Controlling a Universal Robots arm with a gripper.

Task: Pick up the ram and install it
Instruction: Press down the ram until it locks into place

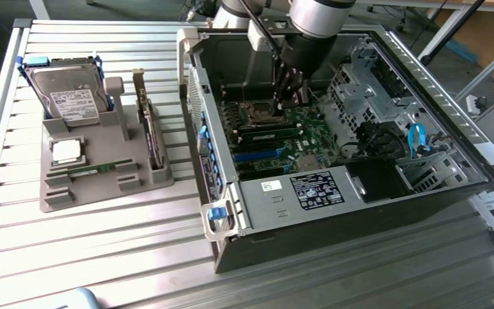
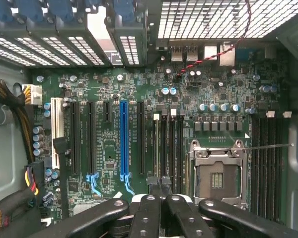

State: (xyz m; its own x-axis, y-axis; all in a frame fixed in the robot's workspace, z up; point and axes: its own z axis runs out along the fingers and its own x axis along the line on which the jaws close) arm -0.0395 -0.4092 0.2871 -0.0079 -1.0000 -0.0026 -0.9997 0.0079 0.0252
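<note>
Open computer case [image 1: 274, 226] on slatted table [image 1: 101, 257], motherboard [image 2: 109, 148] exposed. Gray holder [image 1: 92, 194] at exterior view's left. Gripper [image 1: 288, 102] inside case, clenched, fingertips just above memory slots [image 2: 168, 144]. Ram [image 1: 101, 168] standing on edge in holder, well apart from gripper.

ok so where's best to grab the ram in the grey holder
Probably mid-length, pinching its two flat faces and coming straight down from above. The ram seems to stand on edge in a slot of the holder, so only its long top edge is free, and holder blocks sit near its ends.
</note>
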